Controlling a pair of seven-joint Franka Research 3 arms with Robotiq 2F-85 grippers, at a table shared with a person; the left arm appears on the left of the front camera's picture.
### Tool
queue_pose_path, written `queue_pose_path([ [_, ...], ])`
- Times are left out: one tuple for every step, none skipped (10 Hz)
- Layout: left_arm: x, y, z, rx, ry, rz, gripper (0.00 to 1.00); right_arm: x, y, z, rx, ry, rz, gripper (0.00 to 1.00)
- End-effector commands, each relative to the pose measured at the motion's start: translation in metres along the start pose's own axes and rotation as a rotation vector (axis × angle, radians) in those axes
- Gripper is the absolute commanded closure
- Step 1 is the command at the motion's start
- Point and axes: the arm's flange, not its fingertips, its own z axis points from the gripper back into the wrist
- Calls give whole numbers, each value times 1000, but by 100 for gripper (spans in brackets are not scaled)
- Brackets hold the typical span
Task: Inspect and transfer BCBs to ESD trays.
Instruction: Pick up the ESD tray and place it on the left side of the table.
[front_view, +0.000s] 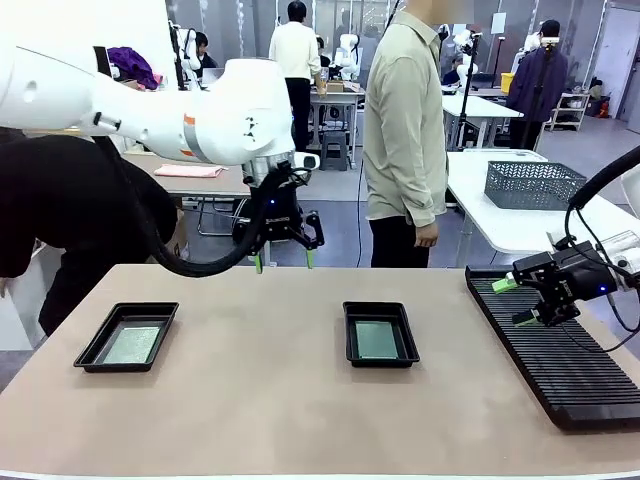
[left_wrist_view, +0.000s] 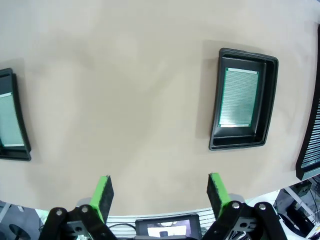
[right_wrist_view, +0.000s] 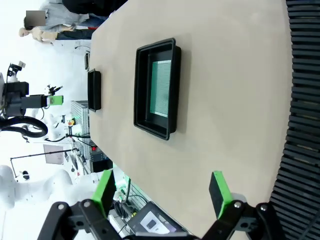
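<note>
Two black ESD trays lie on the tan tabletop (front_view: 250, 400), each holding one green BCB flat on its floor. The left tray (front_view: 92, 352) sits near the tabletop's left edge, with its board (front_view: 131, 345) inside the rim; the centre tray (front_view: 379, 310) sits about midway across the tabletop, well apart from the first, with its board (front_view: 376, 339) likewise inside the rim. A long black ribbed rack (front_view: 560, 370) lies along the right edge. The left gripper (front_view: 283, 260) hangs above the far edge of the tabletop, between the two trays, its jaws spread wide and holding nothing. The right gripper (front_view: 516, 302) hovers over the far end of the rack, jaws likewise spread and holding nothing. A person (front_view: 405, 130) stands beyond the far edge, arms hanging at the sides, with one hand (front_view: 427, 235) beside the hip.
</note>
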Motion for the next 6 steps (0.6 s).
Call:
queue_pose_path([
  [7, -20, -7, 18, -34, -12, 0, 1, 4, -3, -28, -17, -11, 0],
  [5, -32, -12, 26, -43, -31, 0, 1, 4, -3, -28, -17, -11, 0],
  [6, -40, -19, 41, -55, -40, 0, 1, 4, -3, -28, -17, -11, 0],
  [7, -50, -28, 48, -56, -47, 0, 1, 4, -3, -28, -17, -11, 0],
  [9, -58, -37, 55, -65, -54, 0, 1, 4, -3, -28, -17, -11, 0],
  [9, -64, -46, 54, -67, -62, 0, 1, 4, -3, -28, -17, -11, 0],
])
